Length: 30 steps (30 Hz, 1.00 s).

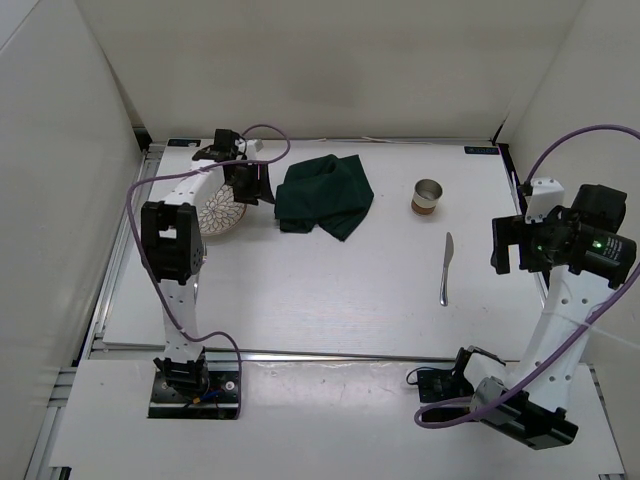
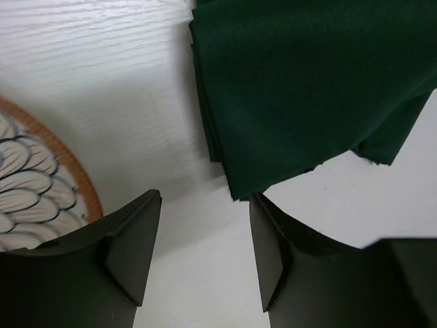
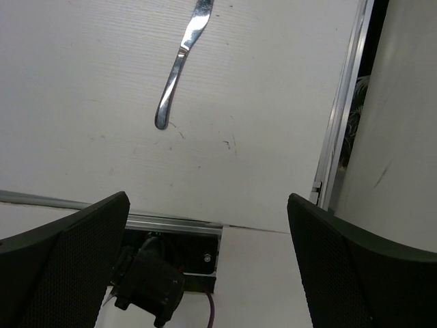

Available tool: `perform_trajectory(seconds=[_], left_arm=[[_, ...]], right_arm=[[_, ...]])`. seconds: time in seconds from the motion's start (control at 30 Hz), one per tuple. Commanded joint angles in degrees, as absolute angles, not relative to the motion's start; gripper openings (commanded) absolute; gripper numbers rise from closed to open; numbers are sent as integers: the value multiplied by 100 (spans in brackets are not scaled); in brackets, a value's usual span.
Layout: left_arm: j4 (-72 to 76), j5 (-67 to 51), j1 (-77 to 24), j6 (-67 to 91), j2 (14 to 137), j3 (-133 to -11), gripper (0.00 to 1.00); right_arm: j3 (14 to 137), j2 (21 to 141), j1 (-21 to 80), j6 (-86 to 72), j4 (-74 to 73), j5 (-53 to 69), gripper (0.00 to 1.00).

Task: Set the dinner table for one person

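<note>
Top external: placemat (image 1: 325, 197) bunched, plate (image 1: 222, 214), cup (image 1: 428, 196), knife (image 1: 446, 268) scattered on bench (image 1: 330, 295); nothing laid yet. My left pincer (image 2: 203, 225) and right pincer (image 3: 208, 219): both parted, empty.

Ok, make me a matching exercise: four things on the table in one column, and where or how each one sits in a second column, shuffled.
Things:
1. plate
2. green cloth
3. cup
4. knife

Places:
A. lying flat, nearest the near edge of the dinner table
B. farthest left
C. upright, just beyond the knife's blade tip
D. bunched up, between plate and cup

Pairs: 1-B, 2-D, 3-C, 4-A
</note>
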<state>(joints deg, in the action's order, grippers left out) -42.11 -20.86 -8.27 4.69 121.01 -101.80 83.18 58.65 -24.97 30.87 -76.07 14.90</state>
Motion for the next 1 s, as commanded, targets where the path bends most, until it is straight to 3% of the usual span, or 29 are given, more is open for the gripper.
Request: perform_trajectory(seconds=[0.0, 0.43, 0.47, 0.73, 0.87, 0.9, 0.97], left_arm=[[-3929, -2829, -817, 975, 12181, -10537, 65], [-3375, -3067, -923, 1292, 12717, -10222, 66], [-3323, -3067, -923, 1292, 12718, -10222, 63], [-3270, -2619, -923, 1301, 12902, -10107, 63], [-3217, -2672, -923, 1362, 13034, -10169, 47], [-3217, -2672, -923, 1415, 13034, -10230, 35], [-3217, -2672, -976, 1415, 13087, -10230, 24]], right_arm=[[8709, 5836, -2479, 3059, -8024, 1266, 100], [9834, 6064, -2479, 2566, -8350, 1266, 100], [9905, 6064, -2479, 2514, -8350, 1266, 100], [10072, 6249, -2479, 2320, -8350, 1318, 100], [10072, 6302, -2479, 2207, -8350, 1468, 100], [10072, 6354, -2479, 2206, -8350, 1468, 100], [10072, 6354, -2479, 2206, -8350, 1468, 100]])
